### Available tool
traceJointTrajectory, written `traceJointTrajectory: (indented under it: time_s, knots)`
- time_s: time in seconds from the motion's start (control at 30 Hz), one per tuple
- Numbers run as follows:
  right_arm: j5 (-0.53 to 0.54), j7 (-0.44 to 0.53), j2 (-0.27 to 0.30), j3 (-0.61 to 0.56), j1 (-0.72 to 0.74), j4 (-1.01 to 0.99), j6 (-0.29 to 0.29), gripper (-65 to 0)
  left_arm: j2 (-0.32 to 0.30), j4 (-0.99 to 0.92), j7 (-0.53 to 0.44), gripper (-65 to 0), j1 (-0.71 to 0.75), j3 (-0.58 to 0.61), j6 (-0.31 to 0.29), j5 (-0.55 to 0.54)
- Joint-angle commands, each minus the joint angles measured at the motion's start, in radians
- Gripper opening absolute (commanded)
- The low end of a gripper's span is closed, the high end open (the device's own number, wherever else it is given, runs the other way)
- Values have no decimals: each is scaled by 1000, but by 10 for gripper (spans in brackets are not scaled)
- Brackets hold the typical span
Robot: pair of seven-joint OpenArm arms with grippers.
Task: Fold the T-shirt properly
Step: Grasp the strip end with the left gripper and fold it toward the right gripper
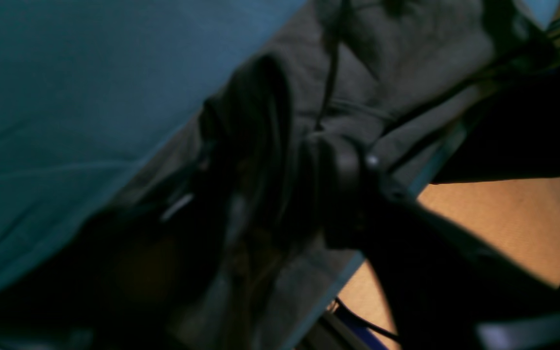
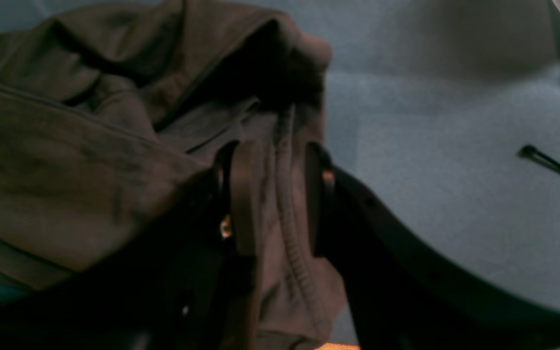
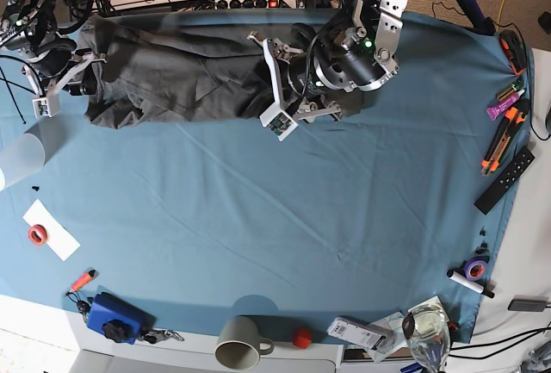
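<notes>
T-shirt, left wrist view: grey T-shirt (image 1: 406, 58) lies along the edge of the blue cloth (image 1: 66, 97), bunched around the left gripper (image 1: 260, 160) (too blurred and dark; fingers open or clenched, cannot tell).
T-shirt, right wrist view: a ribbed fold of the shirt (image 2: 66, 146) runs right between the fingers of the right gripper (image 2: 275, 194), part open around it.
Base view: the shirt (image 3: 172, 80) is stretched in a long crumpled band across the far side of the cloth (image 3: 301, 218), right gripper (image 3: 73, 80) at one end, left gripper (image 3: 288, 89) at the other.
Near edge: mug (image 3: 241, 343).
</notes>
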Motion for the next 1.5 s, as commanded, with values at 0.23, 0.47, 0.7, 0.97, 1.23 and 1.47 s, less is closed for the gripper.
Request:
traceJointTrajectory:
  time_s: [0.23,0.47,0.7,0.97,1.23,1.47]
  knots:
    - [10,26,18,8,5,16,2,-489,11,79,43,-336,-5,3,40,-112]
    - [10,26,18,8,5,16,2,-489,11,124,12,-585,-5,-17,164,144]
    - [10,34,18,8,5,16,2,-489,11,124,-9,-650,-5,-117,228,338]
    - [10,40,18,8,6,16,2,-489,-33,70,11,-650,18,-180,180,253]
    - [10,40,18,8,8,16,2,-489,-33,63,13,-650,29,-180,142,174]
    - [10,40,18,8,8,16,2,-489,-33,63,13,-650,79,-180,95,106]
